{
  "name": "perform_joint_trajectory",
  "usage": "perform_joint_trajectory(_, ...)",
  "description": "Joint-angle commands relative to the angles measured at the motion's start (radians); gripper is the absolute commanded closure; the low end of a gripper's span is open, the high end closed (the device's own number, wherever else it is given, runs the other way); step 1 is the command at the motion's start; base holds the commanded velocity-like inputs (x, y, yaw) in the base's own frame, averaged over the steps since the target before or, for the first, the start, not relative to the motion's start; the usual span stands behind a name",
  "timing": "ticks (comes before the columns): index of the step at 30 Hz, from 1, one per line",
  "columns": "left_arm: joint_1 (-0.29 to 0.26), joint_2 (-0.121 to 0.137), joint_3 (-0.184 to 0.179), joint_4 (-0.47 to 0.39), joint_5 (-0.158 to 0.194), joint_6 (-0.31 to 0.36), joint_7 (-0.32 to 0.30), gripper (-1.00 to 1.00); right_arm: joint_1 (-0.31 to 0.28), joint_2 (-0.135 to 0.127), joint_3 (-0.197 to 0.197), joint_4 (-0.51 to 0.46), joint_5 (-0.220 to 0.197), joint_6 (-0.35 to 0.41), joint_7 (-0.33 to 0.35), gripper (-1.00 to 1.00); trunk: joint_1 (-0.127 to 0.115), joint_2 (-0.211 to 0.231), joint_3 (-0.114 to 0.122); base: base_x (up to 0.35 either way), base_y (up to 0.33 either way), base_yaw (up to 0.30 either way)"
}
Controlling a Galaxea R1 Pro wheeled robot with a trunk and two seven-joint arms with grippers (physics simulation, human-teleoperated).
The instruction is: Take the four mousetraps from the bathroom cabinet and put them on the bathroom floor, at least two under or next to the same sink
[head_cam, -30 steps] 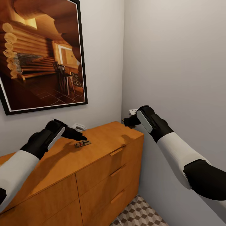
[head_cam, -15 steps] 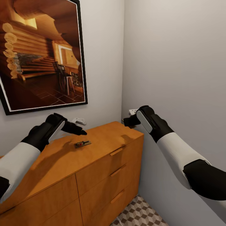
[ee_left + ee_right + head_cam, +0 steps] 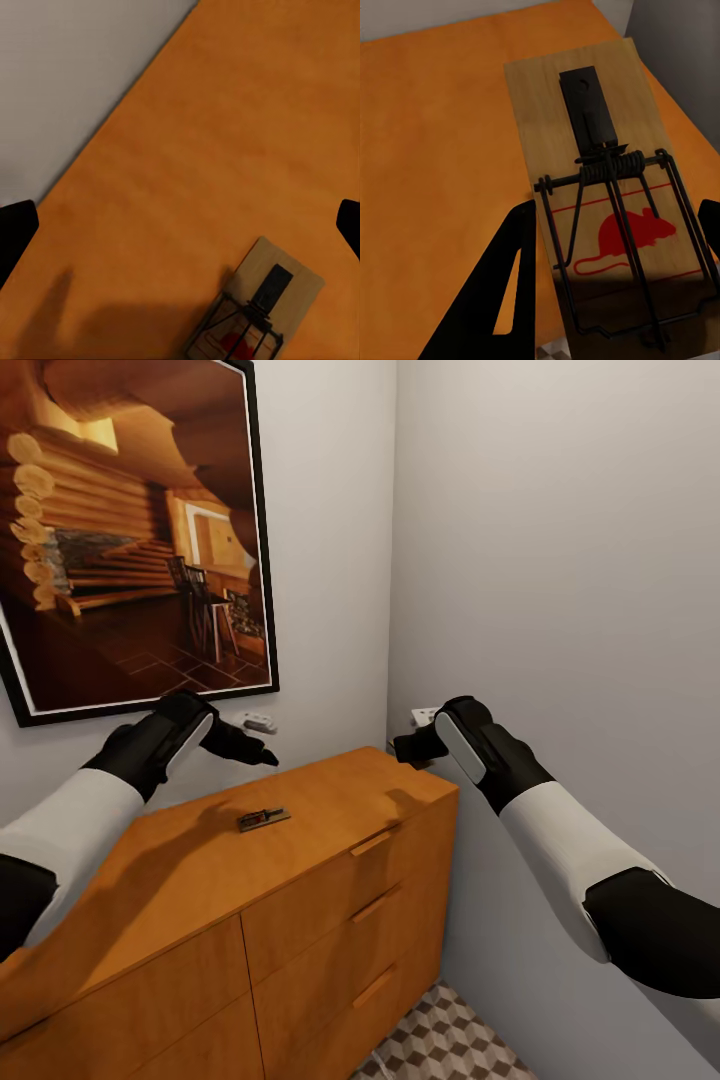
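left gripper (image 3: 262,757) hangs jaws spread over the cabinet (image 3: 330,830), mousetrap (image 3: 264,819) at its 6 o'clock, long axis 8-to-2; right gripper (image 3: 408,747) pinches another mousetrap (image 3: 607,195).

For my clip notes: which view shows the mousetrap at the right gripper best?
The right wrist view: the mousetrap is seen close up, with spring wire and red mouse print clear, at the cabinet top's corner. In the head view the right gripper hides it. The left wrist view shows another trap.
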Motion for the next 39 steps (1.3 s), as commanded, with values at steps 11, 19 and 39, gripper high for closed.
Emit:
perform_joint_trajectory(11,-0.015,-0.018,-0.173,0.055,0.009,0.003,-0.008,-1.0,-0.001,0.001,0.002,0.0,-0.007,0.003,-0.005,1.0,0.0,-0.001,-0.001,0.0,0.0,0.0)
perform_joint_trajectory(19,-0.016,-0.029,-0.253,0.053,0.059,0.003,-0.091,-1.0,-0.001,-0.001,0.002,0.0,-0.007,0.003,-0.005,1.0,0.0,-0.001,-0.001,0.0,0.0,0.0)
perform_joint_trajectory(39,-0.017,0.035,-0.41,-0.068,0.25,0.003,-0.128,-1.0,-0.001,-0.004,0.002,0.0,-0.009,0.003,-0.005,1.0,0.0,-0.001,-0.001,0.0,0.0,-0.014)
